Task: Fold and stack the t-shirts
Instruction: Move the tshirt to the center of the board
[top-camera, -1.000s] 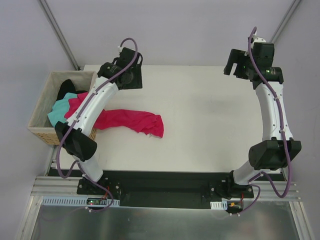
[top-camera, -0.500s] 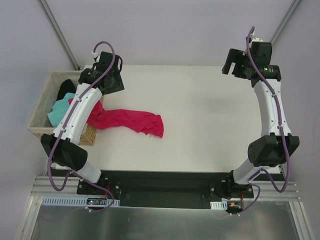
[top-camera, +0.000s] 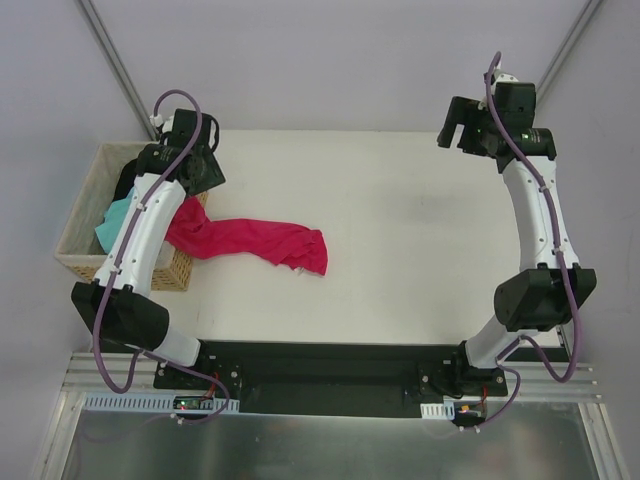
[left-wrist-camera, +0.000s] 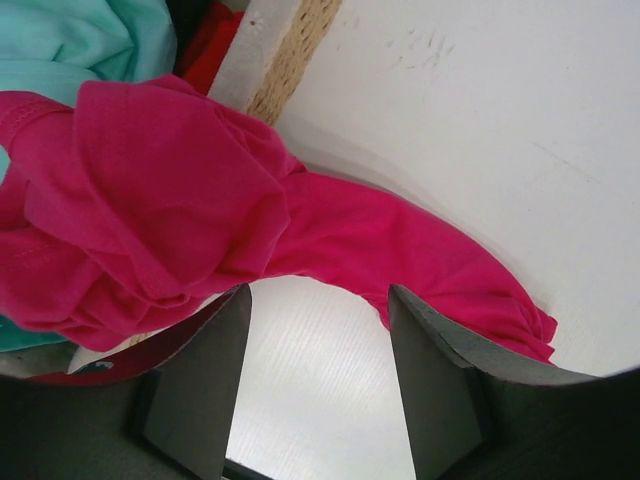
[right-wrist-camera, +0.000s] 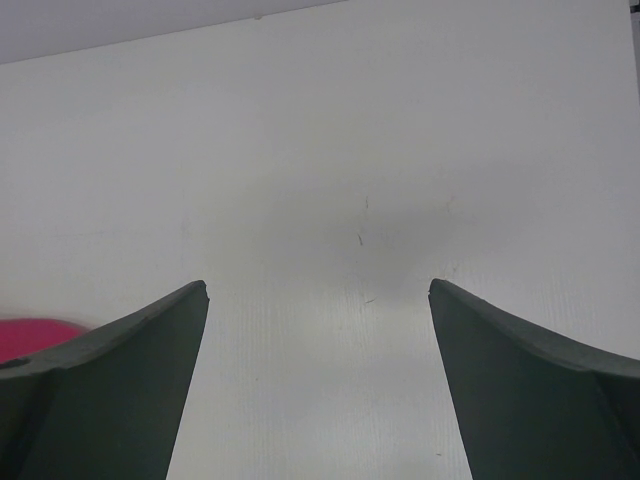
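Observation:
A crimson t-shirt (top-camera: 260, 242) hangs out of the wicker basket (top-camera: 75, 262) and trails rightward across the white table. In the left wrist view its bunched end (left-wrist-camera: 180, 200) lies over the basket's wall (left-wrist-camera: 290, 60). A mint-green t-shirt (top-camera: 113, 222) and a black t-shirt (top-camera: 128, 178) lie inside the basket. My left gripper (top-camera: 190, 165) hovers over the basket's right rim, open, with only table showing between its fingers (left-wrist-camera: 318, 295). At the far right corner my right gripper (top-camera: 455, 125) is wide open over bare table (right-wrist-camera: 318, 287).
The basket sits on the table's left end. The table's back edge (top-camera: 340, 131) runs just beyond both grippers. A metal rail (top-camera: 330, 400) carries the arm bases at the near side.
My left arm has swung left from over the table to the basket's right rim. The right gripper has edged slightly left. The crimson t-shirt has not moved.

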